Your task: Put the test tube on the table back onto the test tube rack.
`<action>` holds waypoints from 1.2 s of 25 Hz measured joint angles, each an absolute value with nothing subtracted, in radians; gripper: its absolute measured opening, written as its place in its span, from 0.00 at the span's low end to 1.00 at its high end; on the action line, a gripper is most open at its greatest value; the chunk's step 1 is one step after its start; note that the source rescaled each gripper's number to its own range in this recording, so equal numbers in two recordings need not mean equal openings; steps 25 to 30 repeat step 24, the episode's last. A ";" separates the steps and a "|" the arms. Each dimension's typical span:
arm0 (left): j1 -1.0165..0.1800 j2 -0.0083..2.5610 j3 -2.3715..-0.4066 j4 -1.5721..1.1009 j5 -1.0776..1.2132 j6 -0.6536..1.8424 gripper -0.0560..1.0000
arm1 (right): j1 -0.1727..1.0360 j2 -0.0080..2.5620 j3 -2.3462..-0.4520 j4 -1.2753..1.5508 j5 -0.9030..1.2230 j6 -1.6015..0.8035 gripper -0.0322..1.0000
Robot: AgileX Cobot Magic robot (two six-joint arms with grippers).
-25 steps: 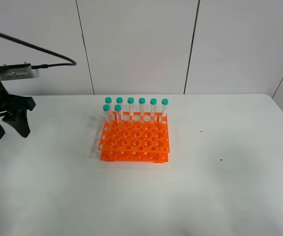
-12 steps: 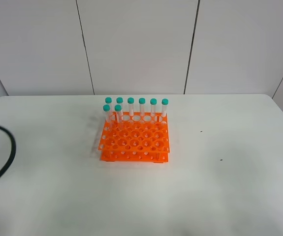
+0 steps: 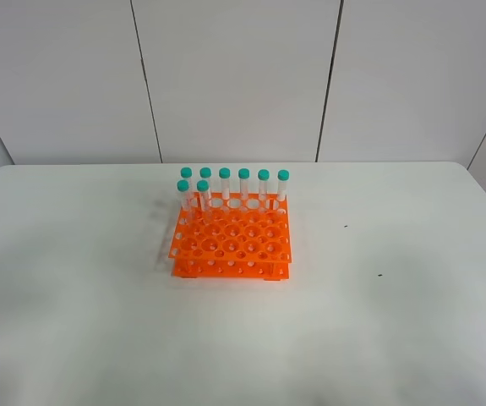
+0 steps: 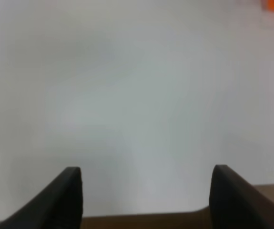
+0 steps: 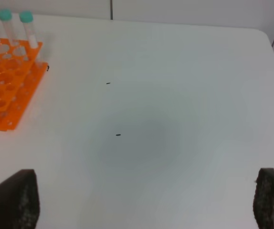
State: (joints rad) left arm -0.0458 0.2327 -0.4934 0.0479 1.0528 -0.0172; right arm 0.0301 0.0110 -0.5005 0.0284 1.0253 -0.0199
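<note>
So the orange rack [image 3: 231, 241] is sitting about mid-table [image 3: 395, 321], and I count eight tubes standing in it, all with teal caps. Six run along the far row and two more sit one row nearer, at the left end. The front one of those two [image 3: 204, 195] is upright like the others. I can't see any tube lying loose on the table from any of the cameras, so they're all up in the rack as far as I can tell.

Neither arm shows up in the high camera at all, just the rack and the white table.

The left pincer [image 4: 146, 191] is spread wide, with nothing between its two dark fingers [image 4: 63, 200], only bare white table in front of it. A tiny bit of orange from the rack peeks in way off ahead of it and to one side, well apart. That view is pretty blurry.

The right pincer [image 5: 146, 205] is also wide open and empty; you only catch the dark fingertips [image 5: 14, 200] at the edges of its view. The rack is well off ahead of it, out past one finger, with three of the capped tubes visible at its far corner. There are a couple of small dark specks [image 5: 118, 134] on the table ahead of that pincer, roughly between it and the rack.
</note>
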 joint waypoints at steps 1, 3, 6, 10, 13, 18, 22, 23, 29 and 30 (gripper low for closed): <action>-0.046 0.218 -0.493 0.048 1.053 -0.017 0.84 | 0.030 0.011 -0.500 0.028 1.025 -0.020 1.00; -0.046 0.194 -0.493 0.049 1.053 -0.017 0.84 | 0.030 0.011 -0.500 0.028 1.025 -0.020 1.00; -0.046 0.161 -0.493 0.049 1.053 -0.017 0.84 | 0.030 0.011 -0.500 0.028 1.025 -0.020 1.00; -0.046 0.105 -0.493 0.049 1.053 -0.017 0.84 | 0.030 0.011 -0.500 0.028 1.025 -0.020 1.00; -0.046 0.035 -0.493 0.049 1.053 -0.017 0.84 | 0.030 0.011 -0.500 0.028 1.025 -0.020 1.00; -0.046 -0.002 -0.493 0.049 1.054 -0.017 0.84 | 0.030 0.011 -0.500 0.028 1.025 -0.020 1.00; -0.046 -0.002 -0.493 0.049 1.054 -0.017 0.84 | 0.030 0.011 -0.500 0.028 1.025 -0.020 1.00; -0.046 -0.002 -0.493 0.049 1.054 -0.017 0.84 | 0.030 0.011 -0.500 0.028 1.025 -0.020 1.00; -0.046 -0.002 -0.493 0.049 1.054 -0.017 0.84 | 0.030 0.011 -0.500 0.028 1.025 -0.020 1.00; -0.046 -0.002 -0.493 0.049 1.054 -0.017 0.84 | 0.030 0.011 -0.500 0.028 1.025 -0.020 1.00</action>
